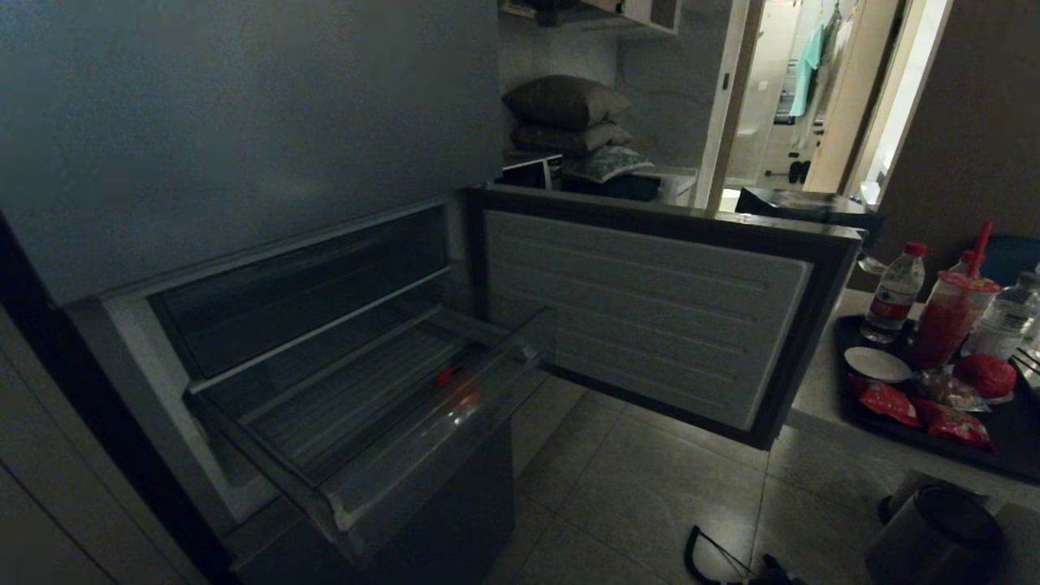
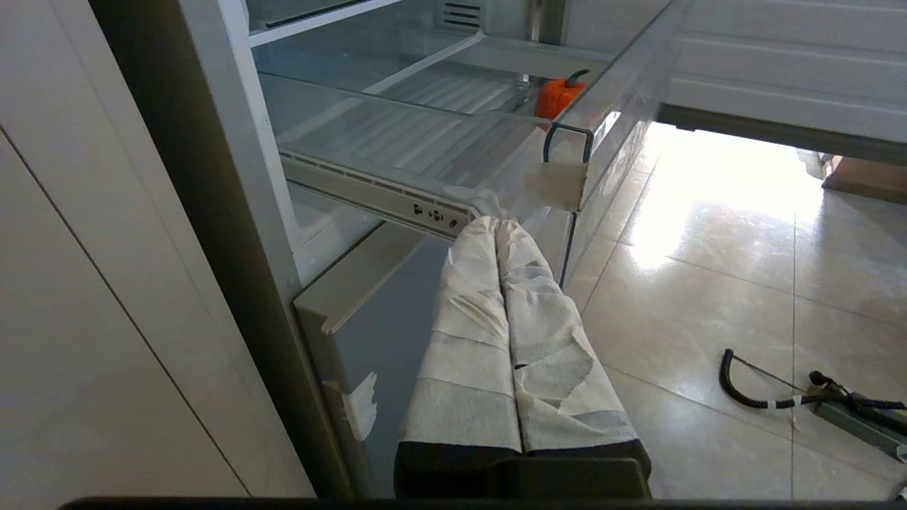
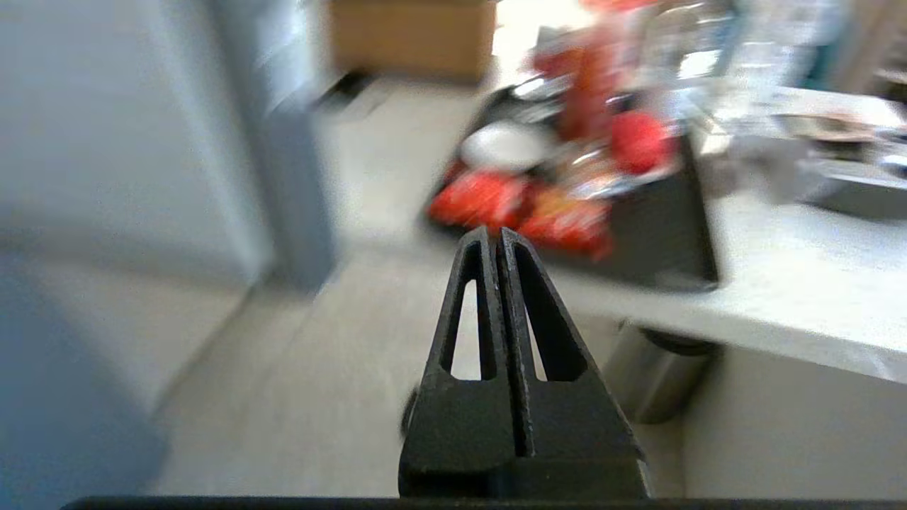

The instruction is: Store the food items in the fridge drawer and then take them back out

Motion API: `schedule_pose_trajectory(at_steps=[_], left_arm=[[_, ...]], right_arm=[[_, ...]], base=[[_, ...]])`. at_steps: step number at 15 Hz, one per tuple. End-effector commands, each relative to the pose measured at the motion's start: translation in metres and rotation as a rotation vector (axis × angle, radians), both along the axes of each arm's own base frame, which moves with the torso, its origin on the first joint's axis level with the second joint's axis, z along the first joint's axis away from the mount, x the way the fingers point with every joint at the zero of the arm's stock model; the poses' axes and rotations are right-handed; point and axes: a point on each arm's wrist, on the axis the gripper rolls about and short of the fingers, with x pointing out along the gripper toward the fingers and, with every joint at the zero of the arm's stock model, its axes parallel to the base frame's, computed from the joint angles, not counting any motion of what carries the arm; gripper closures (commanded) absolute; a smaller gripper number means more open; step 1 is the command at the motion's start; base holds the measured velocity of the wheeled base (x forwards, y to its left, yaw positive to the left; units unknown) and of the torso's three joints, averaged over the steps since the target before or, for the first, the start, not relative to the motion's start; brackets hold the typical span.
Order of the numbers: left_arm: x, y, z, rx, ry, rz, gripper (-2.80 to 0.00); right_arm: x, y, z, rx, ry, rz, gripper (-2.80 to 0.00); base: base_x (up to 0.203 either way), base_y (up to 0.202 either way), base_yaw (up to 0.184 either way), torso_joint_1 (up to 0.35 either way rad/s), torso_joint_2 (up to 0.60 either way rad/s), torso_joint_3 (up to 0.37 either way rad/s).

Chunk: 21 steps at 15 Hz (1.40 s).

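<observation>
My black right gripper [image 3: 498, 237] is pinched closed on nothing, aimed at the red snack packets [image 3: 521, 209] on the black tray [image 3: 666, 241]. One red-orange pepper [image 2: 558, 95] lies in the pulled-out clear-plastic fridge drawer [image 2: 425, 138]; I judge it stored. The closed, tape-wrapped left gripper [image 2: 494, 225] waits below the drawer.

My right wrist view smeared, tray [image 3: 680, 234] foods unreadable, both my arms outside head view, drawer's red pepper [image 1: 448, 376] dim
</observation>
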Motion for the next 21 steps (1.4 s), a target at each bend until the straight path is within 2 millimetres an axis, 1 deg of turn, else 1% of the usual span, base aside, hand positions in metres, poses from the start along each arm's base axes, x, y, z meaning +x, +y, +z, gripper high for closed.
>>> schedule_pose_trajectory(at_steps=[1, 3, 4, 5, 7, 8, 9, 10, 12, 19, 21], left_arm=[[0.0, 0.0, 0.0, 0.0, 0.001, 0.001, 0.0], [0.0, 0.0, 0.0, 0.0, 0.001, 0.002, 0.0], [0.0, 0.0, 0.0, 0.0, 0.0, 0.002, 0.0], [0.0, 0.0, 0.0, 0.0, 0.0, 0.001, 0.0], [0.0, 0.0, 0.0, 0.0, 0.0, 0.0, 0.0], [0.0, 0.0, 0.0, 0.0, 0.0, 0.0, 0.0], [0.0, 0.0, 0.0, 0.0, 0.0, 0.0, 0.0], [0.0, 0.0, 0.0, 0.0, 0.0, 0.0, 0.0], [0.0, 0.0, 0.0, 0.0, 0.001, 0.0, 0.0], [0.0, 0.0, 0.0, 0.0, 0.0, 0.0, 0.0], [0.0, 0.0, 0.0, 0.0, 0.0, 0.0, 0.0]], right_arm=[[-0.017, 0.022, -0.006, -0.03, 0.002, 0.102, 0.0], [-0.025, 0.039, -0.015, -0.036, 0.049, 0.246, 0.0], [-0.037, 0.045, -0.022, -0.049, 0.063, 0.295, 0.0], [-0.053, 0.048, -0.029, -0.067, 0.046, 0.323, 0.0], [-0.077, 0.048, -0.04, -0.08, 0.004, 0.304, 0.0], [-0.088, 0.047, -0.046, -0.083, -0.044, 0.29, 0.0], [-0.095, 0.047, -0.053, -0.085, -0.084, 0.288, 0.0], [-0.098, 0.047, -0.057, -0.081, -0.103, 0.287, 0.0], [-0.098, 0.047, -0.066, -0.062, -0.056, 0.288, 0.0], [-0.098, 0.047, -0.066, -0.031, -0.059, 0.278, 0.0], [-0.098, 0.047, -0.066, -0.009, -0.064, 0.273, 0.0]], base=[[0.0, 0.0, 0.0, 0.0, 0.0, 0.0], [0.0, 0.0, 0.0, 0.0, 0.0, 0.0], [0.0, 0.0, 0.0, 0.0, 0.0, 0.0], [0.0, 0.0, 0.0, 0.0, 0.0, 0.0], [0.0, 0.0, 0.0, 0.0, 0.0, 0.0], [0.0, 0.0, 0.0, 0.0, 0.0, 0.0], [0.0, 0.0, 0.0, 0.0, 0.0, 0.0], [0.0, 0.0, 0.0, 0.0, 0.0, 0.0], [0.0, 0.0, 0.0, 0.0, 0.0, 0.0], [0.0, 0.0, 0.0, 0.0, 0.0, 0.0], [0.001, -0.004, 0.121, -0.001, 0.0, 0.002]])
